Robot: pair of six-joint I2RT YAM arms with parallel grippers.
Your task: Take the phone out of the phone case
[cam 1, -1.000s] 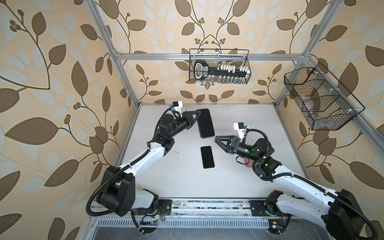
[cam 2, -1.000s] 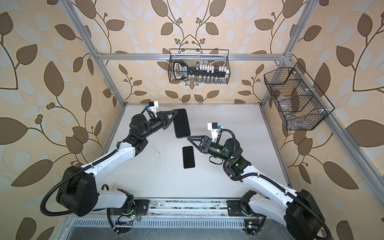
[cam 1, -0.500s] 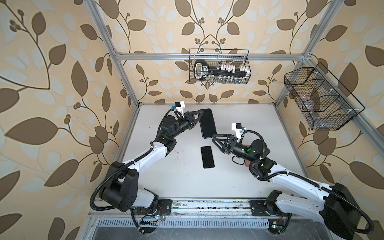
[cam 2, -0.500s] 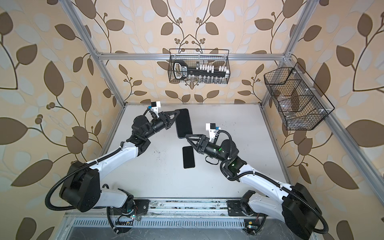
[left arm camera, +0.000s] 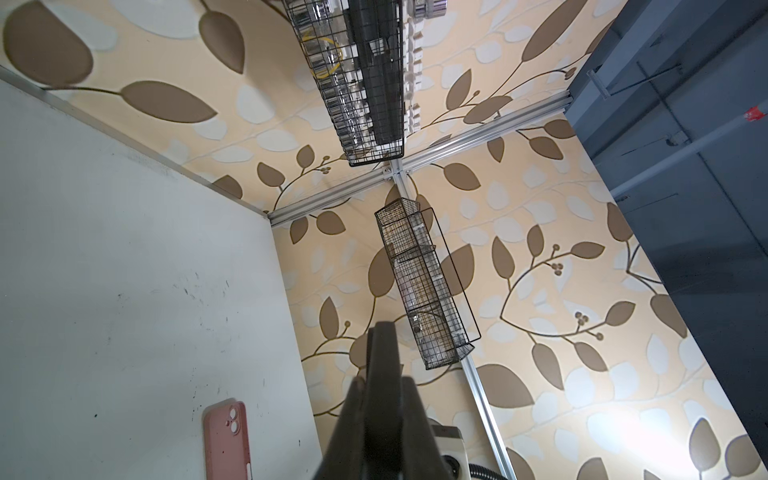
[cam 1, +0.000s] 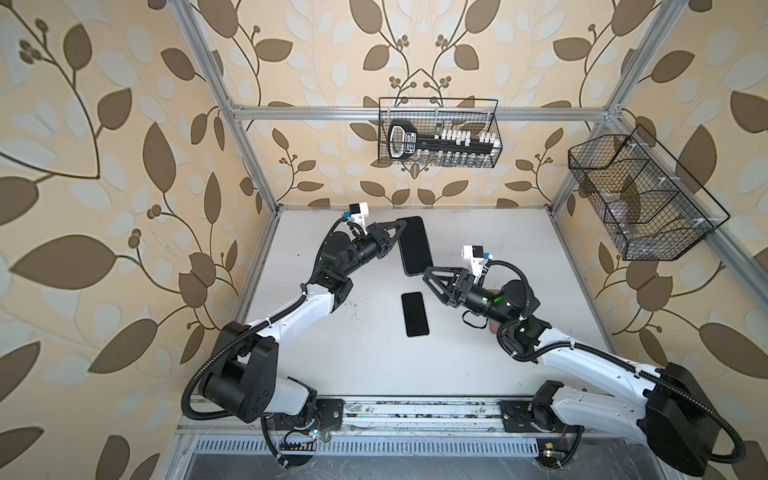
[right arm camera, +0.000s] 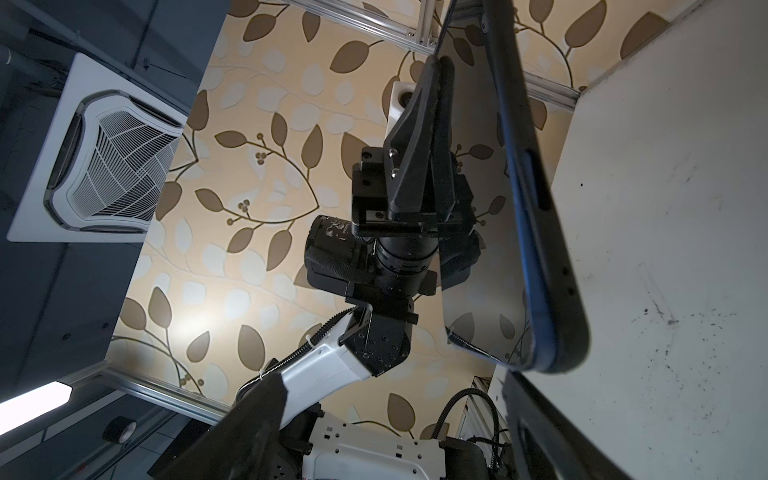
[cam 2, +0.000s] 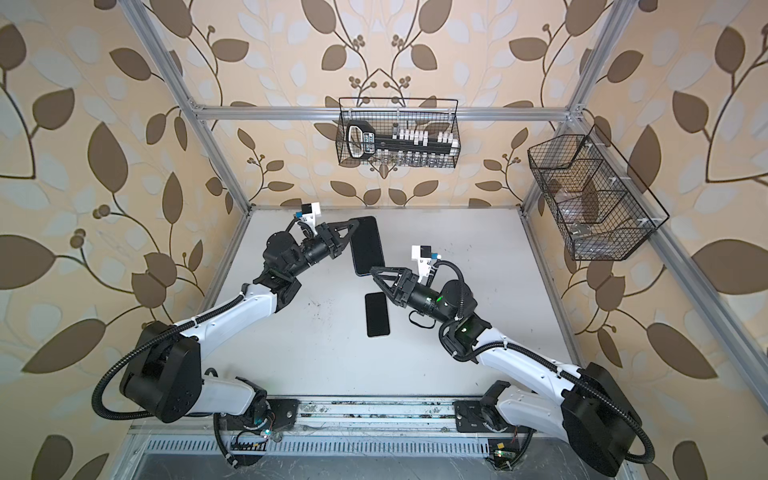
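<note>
Black, pinched aloft over the worktop (cam 1: 511, 228) by one edge in clamped left jaws, right jaws wide at its near end: could lever the cased phone (cam 1: 414, 245) loose by biting off-centre.

Up off the worktop (cam 1: 374, 365) went the phone (cam 1: 414, 245), a long black slab. It was pinched at one long edge, near its upper end, by the left end effector (cam 1: 401, 227), whose jaws were clamped tight on it. It hung just beyond the small black slab (cam 1: 415, 314) that lay flat on the worktop. Its lower end was near that slab's far end but clear of it. In both top views the phone (cam 2: 366, 245) showed its dark face upward.

Close in from the right wrist, the phone (right arm camera: 486, 299) was glossy and mirror-like with a dark blue rim. The black phone case (right arm camera: 559, 299) wrapped its edge and rounded bottom corner, with a side slot and small holes cut in. The phone was seated in the case.
</note>
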